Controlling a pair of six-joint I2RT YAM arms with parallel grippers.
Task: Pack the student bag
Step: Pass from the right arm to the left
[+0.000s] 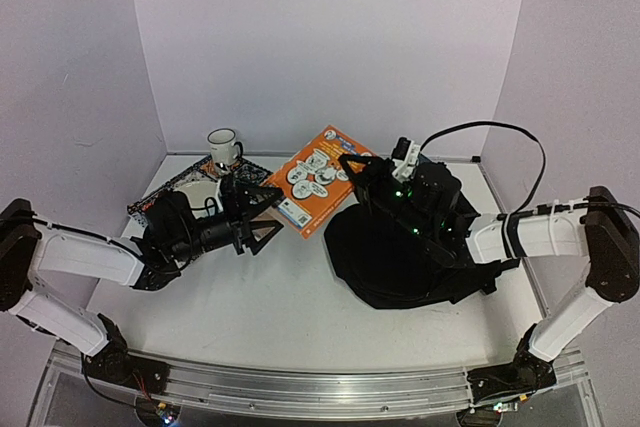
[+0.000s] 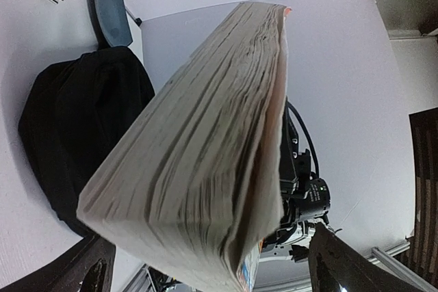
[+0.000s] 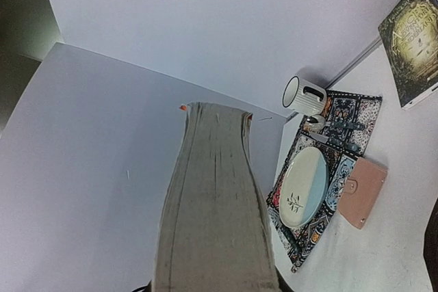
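left gripper (image 1: pixel 262 219) open around orange book (image 1: pixel 318 179) | right gripper (image 1: pixel 352 169) pinching its other edge | student bag (image 1: pixel 395 262) slumped under right arm | bag mouth looks floppy, book could snag going in

Top cam: high behind arm bases, looking down on whole table (image 1: pixel 300 297). Wrist cams: very close on orange book (image 1: pixel 318 179), opposite sides. Book's page edges shared.
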